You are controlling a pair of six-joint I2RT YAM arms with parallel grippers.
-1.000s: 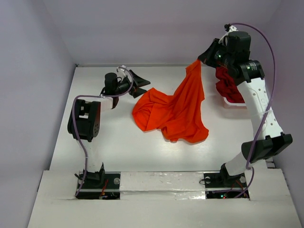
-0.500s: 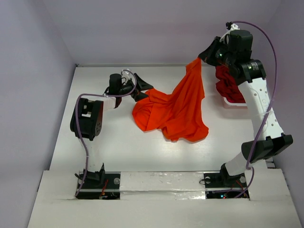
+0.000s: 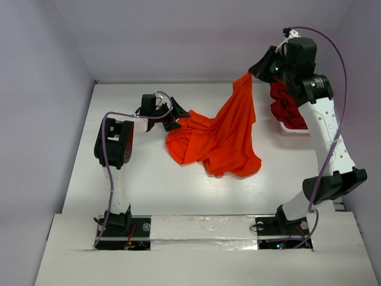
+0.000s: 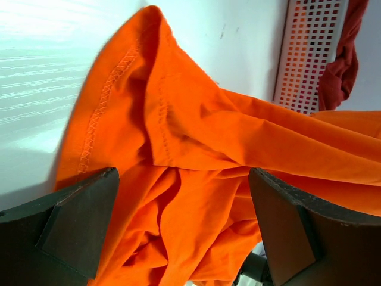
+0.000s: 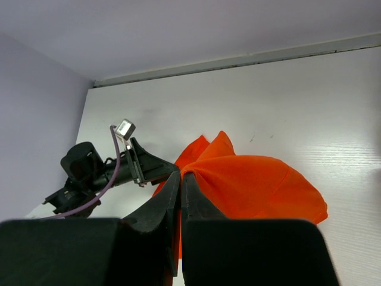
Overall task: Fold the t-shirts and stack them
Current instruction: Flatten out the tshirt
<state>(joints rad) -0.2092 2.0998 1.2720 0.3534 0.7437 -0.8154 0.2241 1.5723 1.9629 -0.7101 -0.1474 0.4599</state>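
Observation:
A bright orange t-shirt (image 3: 220, 140) lies crumpled on the white table, with one corner pulled up to the back right. My right gripper (image 3: 249, 75) is shut on that raised corner of the orange t-shirt (image 5: 256, 185), high above the table. My left gripper (image 3: 177, 116) is open at the shirt's left edge. In the left wrist view its two fingers (image 4: 77, 223) stand wide apart on either side of a bunch of orange cloth (image 4: 196, 196), near a stitched hem. A dark red t-shirt (image 3: 284, 107) hangs out of the basket at the right.
A white plastic lattice basket (image 3: 293, 127) stands at the table's right edge, partly behind my right arm; it shows in the left wrist view as the lattice basket (image 4: 309, 53). Purple-grey walls close in the table at the back and both sides.
My left gripper has moved down toward the table, at the orange shirt's left edge. The right gripper and the lifted corner have stayed nearly still.

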